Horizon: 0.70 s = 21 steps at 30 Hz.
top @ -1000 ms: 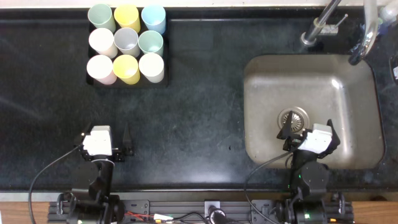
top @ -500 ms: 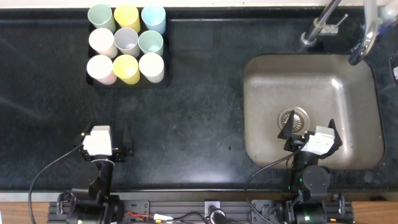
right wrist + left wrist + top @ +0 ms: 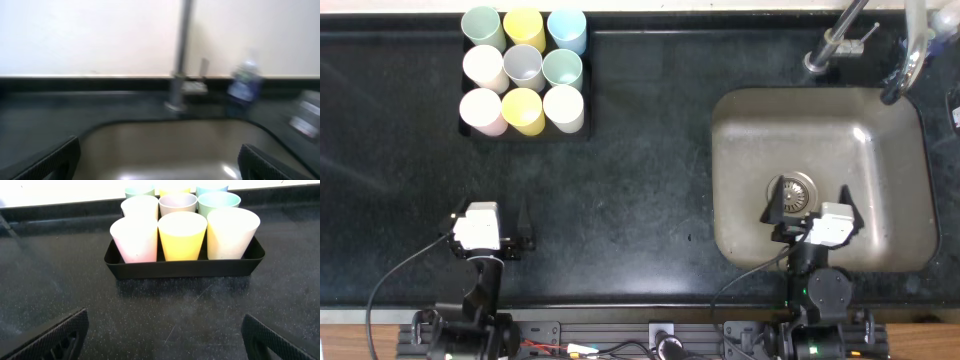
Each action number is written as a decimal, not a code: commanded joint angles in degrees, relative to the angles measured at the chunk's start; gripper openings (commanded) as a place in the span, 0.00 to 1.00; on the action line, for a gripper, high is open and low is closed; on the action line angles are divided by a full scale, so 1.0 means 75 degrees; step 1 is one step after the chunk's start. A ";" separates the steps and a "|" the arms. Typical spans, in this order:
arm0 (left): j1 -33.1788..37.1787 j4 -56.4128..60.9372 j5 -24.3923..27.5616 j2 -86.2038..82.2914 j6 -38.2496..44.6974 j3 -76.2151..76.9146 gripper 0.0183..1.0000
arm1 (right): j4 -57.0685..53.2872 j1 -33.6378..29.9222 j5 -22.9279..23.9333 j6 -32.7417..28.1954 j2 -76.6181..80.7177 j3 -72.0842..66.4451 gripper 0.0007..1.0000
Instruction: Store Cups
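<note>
Left gripper (image 3: 160, 336), wide and empty, hangs over the surface (image 3: 50, 285) well short of the tray (image 3: 185, 269); right gripper (image 3: 809, 205), equally wide, over the sink (image 3: 880, 115), far from the tray. Nine cups (image 3: 182, 235) stand in the tray: storing looks finished, leaving only parking the arms

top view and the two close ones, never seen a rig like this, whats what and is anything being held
These are two robot arms at a dark countertop, each ending in a two-finger gripper. The top view looks straight down; the other two pictures come from cameras on each arm's wrist. Nine cups stand in a black tray at the back left. The left gripper faces that tray, open. The right gripper is over the sink, also open, facing the tap. Nothing is held.
</note>
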 commanded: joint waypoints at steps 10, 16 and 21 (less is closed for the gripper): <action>0.0050 0.0012 0.0055 -0.0055 0.0143 -0.0026 1.00 | 0.0114 -0.0052 -0.1527 0.0146 -0.0087 -0.0216 1.00; 0.0050 0.0012 0.0055 -0.0055 0.0143 -0.0026 1.00 | 0.0102 -0.0052 -0.1527 0.0146 -0.0085 -0.0216 1.00; 0.0050 0.0012 0.0055 -0.0055 0.0146 -0.0026 1.00 | 0.0102 -0.0050 -0.1527 0.0146 -0.0085 -0.0216 1.00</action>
